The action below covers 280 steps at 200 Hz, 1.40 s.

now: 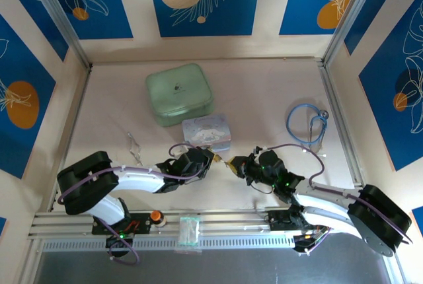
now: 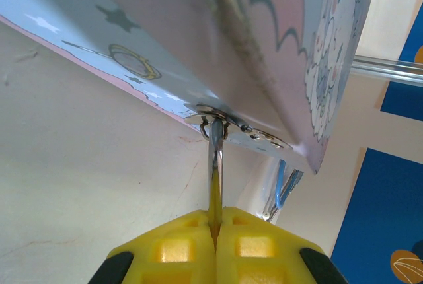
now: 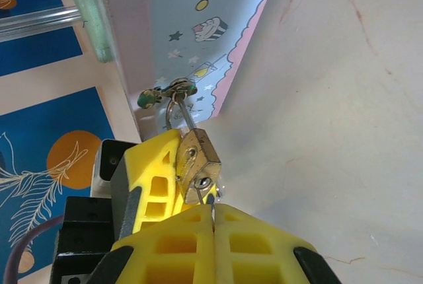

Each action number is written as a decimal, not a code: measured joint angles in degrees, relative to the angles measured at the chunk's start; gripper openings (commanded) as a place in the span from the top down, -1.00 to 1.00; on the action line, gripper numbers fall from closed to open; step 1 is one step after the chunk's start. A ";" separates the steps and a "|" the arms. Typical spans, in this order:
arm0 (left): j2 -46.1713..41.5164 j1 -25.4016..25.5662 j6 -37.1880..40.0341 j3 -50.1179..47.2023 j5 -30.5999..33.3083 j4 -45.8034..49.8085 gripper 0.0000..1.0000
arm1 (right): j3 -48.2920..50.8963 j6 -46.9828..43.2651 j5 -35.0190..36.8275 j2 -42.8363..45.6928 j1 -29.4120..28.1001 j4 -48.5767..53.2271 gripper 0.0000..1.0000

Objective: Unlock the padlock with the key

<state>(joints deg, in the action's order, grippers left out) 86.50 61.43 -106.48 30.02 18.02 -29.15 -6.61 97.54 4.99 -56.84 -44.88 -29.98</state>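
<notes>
The left claw (image 2: 215, 221) pinches the little brass padlock (image 3: 198, 158) hanging on the cartoon tin (image 3: 192, 20), the right claw (image 3: 213, 213) pinches the key (image 3: 201, 195) at its keyhole, and the shackle isn't open yet, so turning seems left.

Overhead view; wrist views close on tin (image 3: 192, 20)

Green case (image 1: 179, 94) is lying on the surface (image 1: 264, 86); pastel tin (image 1: 207, 131) is sitting just nearer; blue cable (image 1: 289, 120) is coiling rightward.
</notes>
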 measured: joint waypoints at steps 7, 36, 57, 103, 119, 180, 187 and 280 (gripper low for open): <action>0.00 0.00 -0.02 0.00 -0.02 -0.02 1.00 | 0.00 0.00 0.00 -0.24 0.00 -0.02 1.00; 0.00 0.11 0.00 0.02 -0.02 -0.02 1.00 | 0.00 0.00 0.00 -0.48 0.00 -0.20 1.00; 0.04 0.26 -0.04 0.02 -0.07 -0.11 1.00 | 0.00 0.00 -0.07 -1.01 0.52 -0.68 1.00; 0.79 0.59 -0.20 0.02 -0.42 -0.52 1.00 | 0.00 0.02 -0.70 -3.72 1.40 -2.40 1.00; 0.83 0.70 -0.22 0.02 -0.42 -1.14 1.00 | 0.00 0.02 -0.90 -4.42 1.73 -3.26 1.00; 0.85 0.96 -0.24 0.02 -0.28 -1.90 1.00 | 0.00 0.02 -0.90 -4.44 1.70 -3.80 1.00; 0.92 0.98 -0.24 0.02 -0.13 -1.92 1.00 | 0.00 0.02 -0.87 -4.37 1.62 -3.78 1.00; 2.56 1.29 -1.66 0.02 0.83 -4.70 1.00 | 2.58 1.33 -0.22 -0.72 1.01 -3.65 1.00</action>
<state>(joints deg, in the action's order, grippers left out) 89.06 62.72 -108.14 30.04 18.85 -33.85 -4.03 98.87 4.78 -57.56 -43.88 -33.63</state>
